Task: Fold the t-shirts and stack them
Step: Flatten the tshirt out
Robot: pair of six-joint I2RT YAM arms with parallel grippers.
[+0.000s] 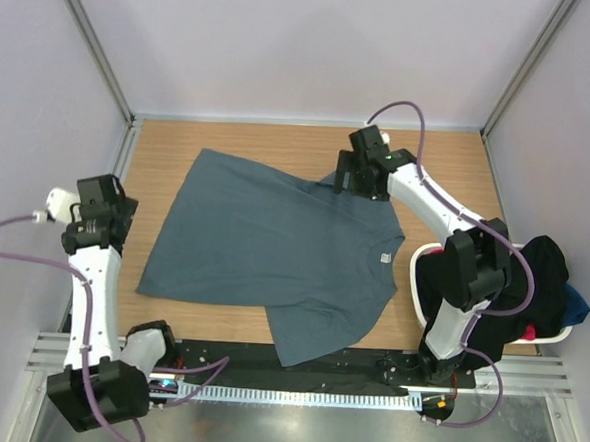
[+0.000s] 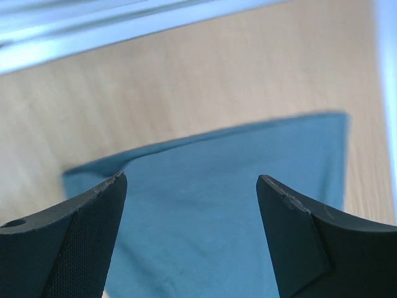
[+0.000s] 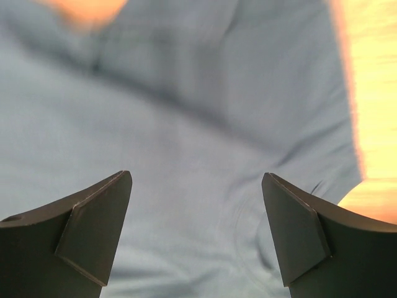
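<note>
A slate blue-grey t-shirt (image 1: 273, 245) lies spread flat on the wooden table (image 1: 280, 145), neck toward the right. My right gripper (image 1: 340, 174) hangs open just above its far right sleeve; the right wrist view shows the cloth (image 3: 198, 124) between the open fingers (image 3: 291, 230), not gripped. My left gripper (image 1: 115, 215) is open and empty at the table's left edge, apart from the shirt; the left wrist view shows the shirt (image 2: 217, 205) beyond its fingers (image 2: 298, 236). Black, blue and red shirts (image 1: 546, 287) are heaped in a basket at the right.
The white laundry basket (image 1: 425, 257) stands at the right edge behind my right arm. Grey booth walls with metal posts (image 1: 95, 49) enclose the table. A black rail (image 1: 296, 366) runs along the near edge.
</note>
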